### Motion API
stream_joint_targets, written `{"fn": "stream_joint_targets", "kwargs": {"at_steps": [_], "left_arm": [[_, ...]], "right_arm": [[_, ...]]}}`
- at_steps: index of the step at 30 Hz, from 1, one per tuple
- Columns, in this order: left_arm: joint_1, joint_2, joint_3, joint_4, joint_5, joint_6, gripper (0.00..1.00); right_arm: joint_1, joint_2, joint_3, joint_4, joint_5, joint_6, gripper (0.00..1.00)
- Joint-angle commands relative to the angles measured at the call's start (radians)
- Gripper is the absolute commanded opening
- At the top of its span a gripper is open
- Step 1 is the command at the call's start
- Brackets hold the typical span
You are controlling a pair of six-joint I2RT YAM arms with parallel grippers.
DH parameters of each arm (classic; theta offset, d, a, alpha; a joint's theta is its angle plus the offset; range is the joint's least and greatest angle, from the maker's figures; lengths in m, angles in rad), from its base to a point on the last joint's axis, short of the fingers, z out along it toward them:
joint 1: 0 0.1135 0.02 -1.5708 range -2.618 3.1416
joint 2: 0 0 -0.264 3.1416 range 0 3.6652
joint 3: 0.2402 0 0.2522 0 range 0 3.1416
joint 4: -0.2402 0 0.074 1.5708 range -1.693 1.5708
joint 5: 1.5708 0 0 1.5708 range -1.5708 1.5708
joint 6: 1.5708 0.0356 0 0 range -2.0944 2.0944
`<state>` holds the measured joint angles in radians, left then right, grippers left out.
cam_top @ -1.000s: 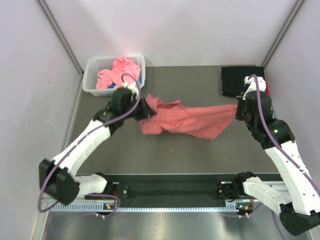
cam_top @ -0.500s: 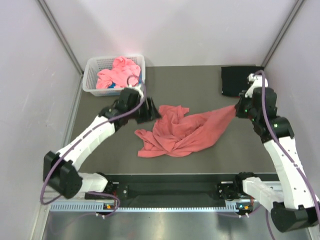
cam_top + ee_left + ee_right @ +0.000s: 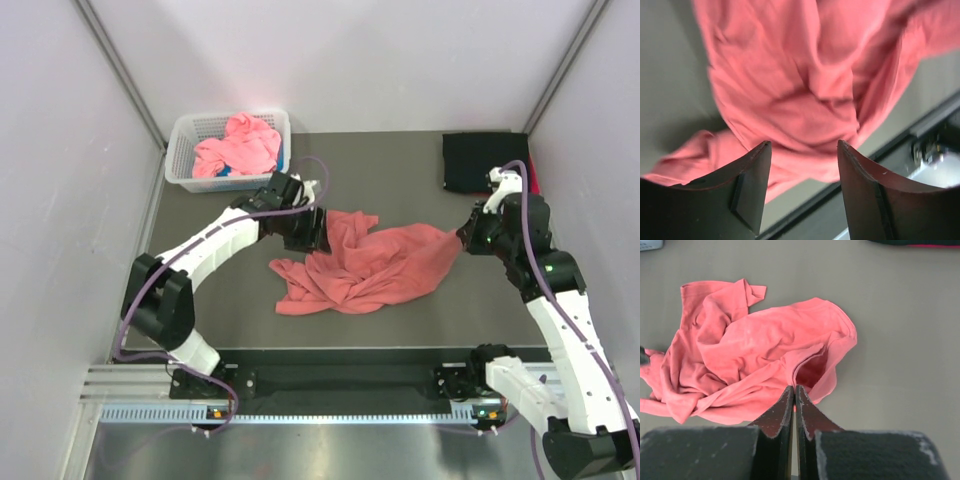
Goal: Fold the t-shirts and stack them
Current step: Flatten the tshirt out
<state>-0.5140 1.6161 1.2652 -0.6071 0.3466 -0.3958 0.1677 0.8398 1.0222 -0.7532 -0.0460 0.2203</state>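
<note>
A salmon-red t-shirt (image 3: 365, 265) lies crumpled in the middle of the dark table. My left gripper (image 3: 318, 232) hovers over the shirt's left part with its jaws wide apart and nothing between them; in the left wrist view the gripper (image 3: 802, 145) frames bunched red cloth (image 3: 790, 90) below. My right gripper (image 3: 466, 238) is shut on the shirt's right edge; in the right wrist view the gripper (image 3: 794, 387) pinches a fold of the hem, and the shirt (image 3: 755, 355) spreads away from it. A black t-shirt (image 3: 478, 160) lies folded at the back right. Pink t-shirts (image 3: 238, 145) fill the basket.
The white lattice basket (image 3: 178, 152) stands at the back left corner. A strip of red cloth (image 3: 534, 183) shows beside the black shirt, by the right wall. The metal rail (image 3: 340, 380) with the arm bases runs along the near edge.
My left gripper opened and let go of the salmon-red shirt, which dropped into a crumpled heap. The left arm swung right over it. The right gripper moved slightly left, still holding the hem.
</note>
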Motion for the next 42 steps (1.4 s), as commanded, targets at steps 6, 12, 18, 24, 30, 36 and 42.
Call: {"fn": "stream_joint_targets", "kwargs": {"at_steps": [6, 12, 18, 24, 30, 36, 42], "left_arm": [[-0.103, -0.102, -0.148, 0.024, 0.115, -0.015, 0.64], [-0.155, -0.075, -0.219, 0.092, 0.065, -0.100, 0.68], [-0.162, 0.017, -0.172, 0.182, 0.069, -0.140, 0.57], [-0.141, 0.083, 0.058, 0.032, -0.112, -0.107, 0.00], [0.053, 0.149, 0.235, 0.080, -0.138, -0.092, 0.02], [0.152, 0.272, 0.400, 0.009, -0.050, -0.034, 0.50], [0.166, 0.134, 0.274, -0.126, -0.307, 0.092, 0.59]], "right_arm": [[-0.010, 0.002, 0.030, 0.055, -0.035, -0.002, 0.00], [-0.010, -0.010, 0.029, 0.060, -0.040, 0.007, 0.00], [-0.008, -0.042, 0.018, 0.058, -0.037, 0.013, 0.00], [-0.010, -0.070, 0.007, 0.037, -0.017, 0.010, 0.00], [-0.010, -0.071, 0.016, 0.028, 0.023, 0.005, 0.00], [-0.010, -0.058, 0.009, 0.038, 0.017, 0.004, 0.00], [-0.010, -0.033, 0.010, 0.052, 0.017, -0.002, 0.00]]}}
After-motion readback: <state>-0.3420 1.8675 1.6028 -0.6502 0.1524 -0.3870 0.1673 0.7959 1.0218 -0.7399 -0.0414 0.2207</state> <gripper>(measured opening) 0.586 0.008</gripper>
